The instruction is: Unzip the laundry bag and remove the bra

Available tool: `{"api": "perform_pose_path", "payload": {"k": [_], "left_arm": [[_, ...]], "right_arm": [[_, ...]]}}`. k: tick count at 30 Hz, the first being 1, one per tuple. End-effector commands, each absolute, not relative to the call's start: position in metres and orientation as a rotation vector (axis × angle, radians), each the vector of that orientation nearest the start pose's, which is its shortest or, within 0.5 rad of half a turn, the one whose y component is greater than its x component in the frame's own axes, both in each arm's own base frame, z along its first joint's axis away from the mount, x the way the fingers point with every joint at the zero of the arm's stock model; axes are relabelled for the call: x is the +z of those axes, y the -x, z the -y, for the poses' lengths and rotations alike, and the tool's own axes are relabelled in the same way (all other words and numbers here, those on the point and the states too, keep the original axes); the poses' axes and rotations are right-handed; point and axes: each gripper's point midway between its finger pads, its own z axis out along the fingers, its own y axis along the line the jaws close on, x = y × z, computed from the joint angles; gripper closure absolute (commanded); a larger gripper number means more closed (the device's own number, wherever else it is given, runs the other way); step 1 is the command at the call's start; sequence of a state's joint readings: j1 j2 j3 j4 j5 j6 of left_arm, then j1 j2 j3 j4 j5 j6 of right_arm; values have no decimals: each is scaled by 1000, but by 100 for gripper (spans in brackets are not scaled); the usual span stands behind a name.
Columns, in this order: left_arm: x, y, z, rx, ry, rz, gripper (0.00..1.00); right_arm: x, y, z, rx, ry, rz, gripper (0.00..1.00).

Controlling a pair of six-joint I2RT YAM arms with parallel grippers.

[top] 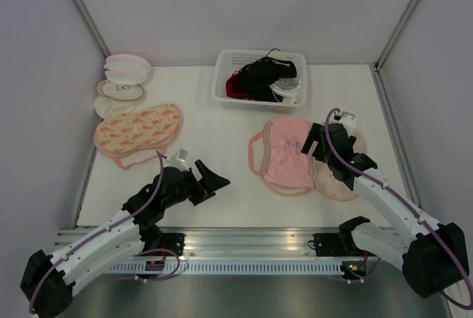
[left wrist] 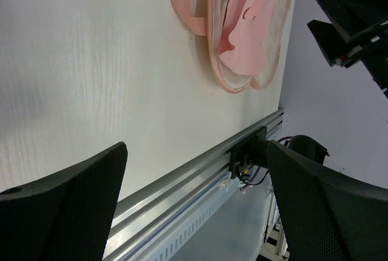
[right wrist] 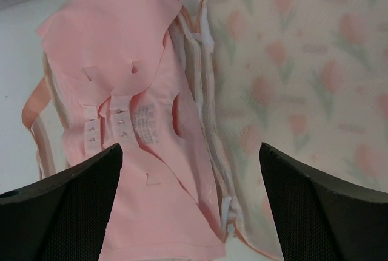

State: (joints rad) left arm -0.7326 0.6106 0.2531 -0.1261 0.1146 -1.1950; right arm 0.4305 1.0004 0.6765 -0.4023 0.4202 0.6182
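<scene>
Top external, white basket (top: 255, 101) behind opened laundry bag (top: 334, 187), bra (top: 287, 157) lying uncovered

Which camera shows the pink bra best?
The right wrist view: the bra fills about the left half of the frame, close and clear. The top view shows the bra small; the left wrist view catches only part of it.

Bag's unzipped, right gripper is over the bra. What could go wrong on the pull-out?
1. The right gripper hangs open over the seam where the bra meets the laundry bag lining; it may pinch both.
2. The left gripper is open over bare table, away from the bag, so nothing pins it; the bag may lift or drag along.
3. The bra's loose hook tabs might snag the bag's edge.
</scene>
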Motion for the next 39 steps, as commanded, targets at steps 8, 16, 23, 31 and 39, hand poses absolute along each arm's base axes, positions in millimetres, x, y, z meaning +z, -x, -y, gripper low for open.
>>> {"api": "perform_pose_path", "payload": {"k": [8,16,23,31,39], "left_arm": [[122,-158,224,-1268,387,-2231,1],[120,-159,224,-1265,393,-2232,0],[117,-158,223,-1261,400,-2236,0],[116,-158,224,-1264,402,-2239,1],[115,-159,224,-1262,406,-2237,1]], "right_arm": [[102,-335,-103,654,-349,-2180,10],[69,-335,-114,743,-314,-2265,16],[57,-339,-126,830,-277,-2274,38],[83,-328,-131,880,-239,-2209,100],[172,-325,-149,1037,-123,-2023,100]]}}
